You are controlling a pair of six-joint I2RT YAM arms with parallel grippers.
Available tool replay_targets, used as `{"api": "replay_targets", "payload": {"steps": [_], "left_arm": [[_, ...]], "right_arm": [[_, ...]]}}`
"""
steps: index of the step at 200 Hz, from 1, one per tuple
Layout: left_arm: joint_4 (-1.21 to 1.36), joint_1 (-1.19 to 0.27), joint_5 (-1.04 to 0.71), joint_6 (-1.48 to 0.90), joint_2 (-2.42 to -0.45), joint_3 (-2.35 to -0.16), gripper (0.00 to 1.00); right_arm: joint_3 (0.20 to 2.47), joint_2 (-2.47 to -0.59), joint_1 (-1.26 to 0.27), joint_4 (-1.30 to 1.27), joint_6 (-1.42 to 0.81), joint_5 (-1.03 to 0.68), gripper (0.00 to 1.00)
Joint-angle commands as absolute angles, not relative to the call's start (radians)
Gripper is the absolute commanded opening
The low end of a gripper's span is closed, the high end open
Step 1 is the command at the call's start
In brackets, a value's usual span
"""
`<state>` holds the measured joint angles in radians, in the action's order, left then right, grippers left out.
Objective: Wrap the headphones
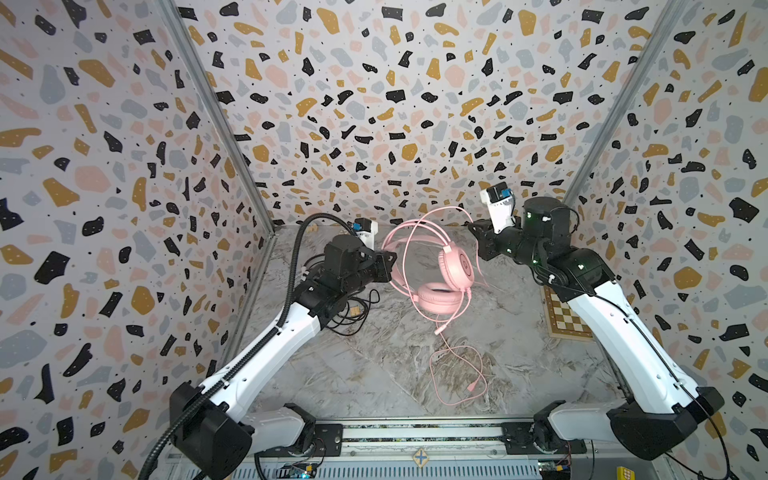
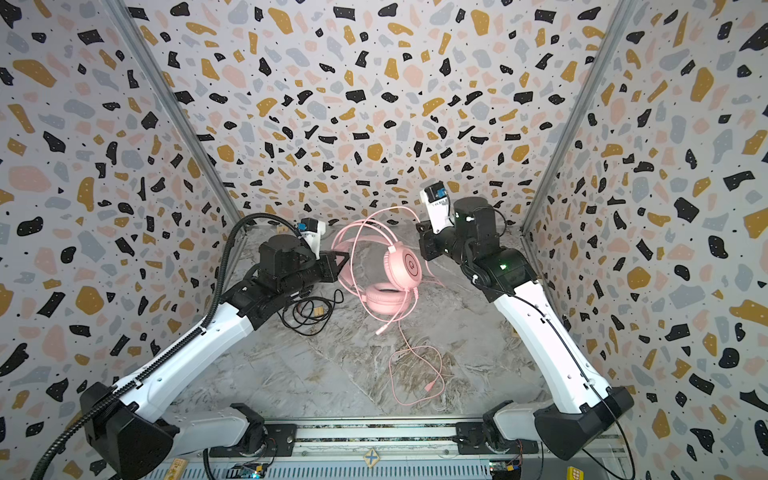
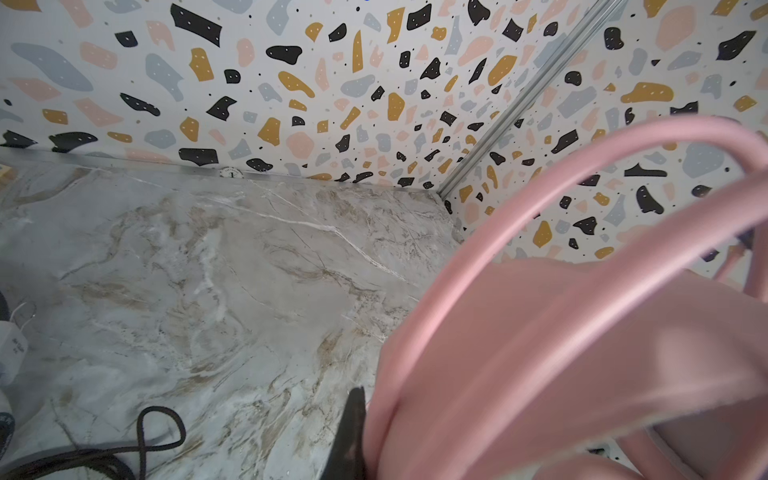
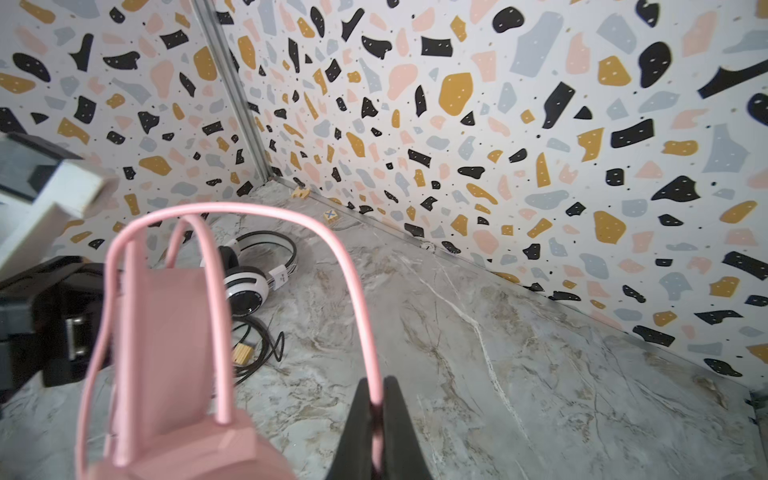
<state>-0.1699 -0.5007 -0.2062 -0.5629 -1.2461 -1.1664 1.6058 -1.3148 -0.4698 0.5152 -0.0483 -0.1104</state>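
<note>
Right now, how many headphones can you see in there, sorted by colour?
Pink headset: 1
White-and-black headset: 1
Total: 2

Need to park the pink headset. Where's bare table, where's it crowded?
Free table: front left, between left arm and the pink cable; right front, between that cable and the chessboard; far right, along the back wall. Crowded: centre, under the pink headset; under the left arm, black cable and white headset.
</note>
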Motion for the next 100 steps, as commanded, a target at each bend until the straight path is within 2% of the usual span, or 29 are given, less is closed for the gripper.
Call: {"api": "replay_targets", "payload": {"steps": [1, 42, 100], "left_arm": [[0.014, -0.456, -0.354, -0.698, -1.188, -1.142, 0.0], [0.155, -0.434, -0.438, -0.84, -1.193, -1.119, 0.0], [0.226, -0.432, -0.452, -0.949, -1.268, -1.166, 0.0]], "right_arm": [[1.558, -1.271, -0.416, 0.441, -0.073, -0.148, 0.01], [1.457, -1.256, -0.401, 0.359, -0.123, -0.238, 0.0], [1.354, -1.232, -0.399, 0.252, -0.202, -0.313, 0.0]]}}
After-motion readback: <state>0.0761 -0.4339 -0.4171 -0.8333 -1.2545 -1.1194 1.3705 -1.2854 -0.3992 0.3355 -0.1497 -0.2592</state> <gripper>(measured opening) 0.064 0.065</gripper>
